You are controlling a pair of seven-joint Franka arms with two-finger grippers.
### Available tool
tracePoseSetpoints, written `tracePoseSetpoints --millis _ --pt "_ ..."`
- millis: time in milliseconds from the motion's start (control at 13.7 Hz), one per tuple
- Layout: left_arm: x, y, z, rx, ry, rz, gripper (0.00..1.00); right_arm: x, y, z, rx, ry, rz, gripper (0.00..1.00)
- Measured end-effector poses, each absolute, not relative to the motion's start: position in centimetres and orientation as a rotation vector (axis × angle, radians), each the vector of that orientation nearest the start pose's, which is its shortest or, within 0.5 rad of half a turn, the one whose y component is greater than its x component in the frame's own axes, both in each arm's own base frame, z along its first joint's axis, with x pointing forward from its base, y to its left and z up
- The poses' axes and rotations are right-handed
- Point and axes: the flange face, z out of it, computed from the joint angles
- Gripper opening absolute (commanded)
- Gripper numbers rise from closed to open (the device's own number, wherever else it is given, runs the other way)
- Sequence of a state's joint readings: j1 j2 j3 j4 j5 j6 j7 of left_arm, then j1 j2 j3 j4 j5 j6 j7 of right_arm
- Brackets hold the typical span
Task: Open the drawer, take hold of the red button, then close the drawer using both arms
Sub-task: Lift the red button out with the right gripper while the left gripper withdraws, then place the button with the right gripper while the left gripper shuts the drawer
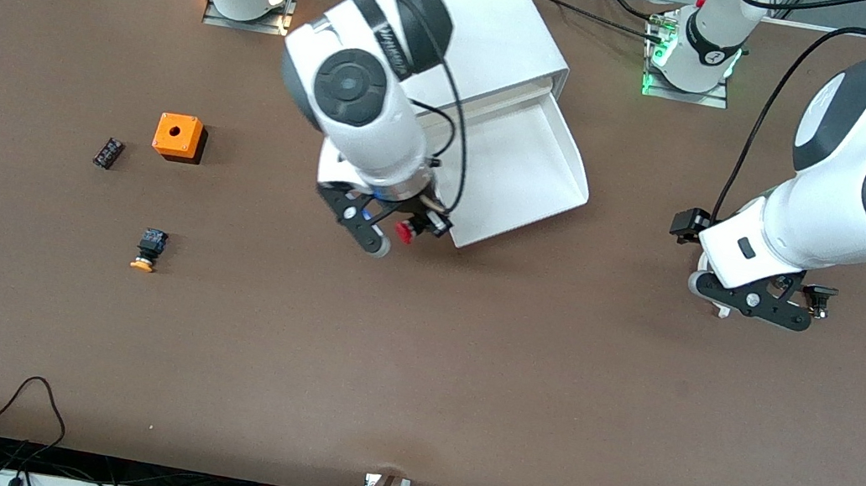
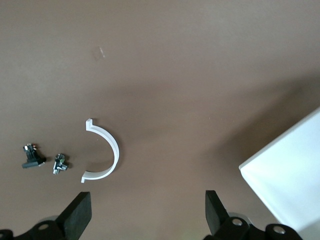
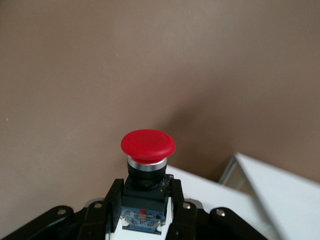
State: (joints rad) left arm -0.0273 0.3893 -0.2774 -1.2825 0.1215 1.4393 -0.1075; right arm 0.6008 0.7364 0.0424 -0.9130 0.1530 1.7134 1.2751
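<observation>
My right gripper is clamped on the button, red cap pointing out past the fingertips, and I hold it in the air over the table just off the drawer's front corner. The drawer stands pulled out of the white cabinet. My left gripper waits with jaws spread and nothing in them, over bare table near a white curved clip toward the left arm's end.
</observation>
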Motion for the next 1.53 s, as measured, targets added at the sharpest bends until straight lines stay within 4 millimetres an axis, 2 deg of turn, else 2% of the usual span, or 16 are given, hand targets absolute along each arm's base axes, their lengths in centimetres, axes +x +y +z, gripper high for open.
tracePoseSetpoints --millis 146,292,438,584,731,877,1169,1388,1534 --pt "63.2 -15.5 51.5 -3.086 0.108 0.297 0.99 62.4 41.3 47.2 -2.899 0.769 0.178 0.0" --pt "63.5 -16.6 50.0 -3.114 -0.049 0.269 0.99 64.1 37.5 47.0 -2.96 0.584 0.209 0.0" --pt "63.3 -18.6 48.1 -3.116 -0.21 0.255 0.99 66.1 33.3 46.5 -2.99 0.424 0.217 0.0" --pt "62.6 -21.3 45.9 -3.113 -0.344 0.24 0.99 68.1 28.3 45.3 -3.006 0.251 0.231 0.0" --pt "61.8 -23.1 43.0 -3.108 -0.447 0.23 0.99 69.6 23.6 44.0 -3.022 0.095 0.243 0.0" --pt "61.0 -24.3 39.8 -3.106 -0.536 0.214 0.99 70.3 20.6 42.7 -3.04 -0.012 0.26 0.0" --pt "58.7 -26.9 34.3 -3.124 -0.693 0.155 0.99 70.8 16.6 38.2 -3.064 -0.148 0.282 0.0" --pt "56.9 -28.6 31.7 -3.15 -0.757 0.105 0.99 70.8 12.2 33.1 -3.067 -0.199 0.27 0.0" --pt "55.4 -30.4 30.8 -3.133 -0.792 0.079 0.99 70.2 9.7 30.1 -3.065 -0.214 0.258 0.0"
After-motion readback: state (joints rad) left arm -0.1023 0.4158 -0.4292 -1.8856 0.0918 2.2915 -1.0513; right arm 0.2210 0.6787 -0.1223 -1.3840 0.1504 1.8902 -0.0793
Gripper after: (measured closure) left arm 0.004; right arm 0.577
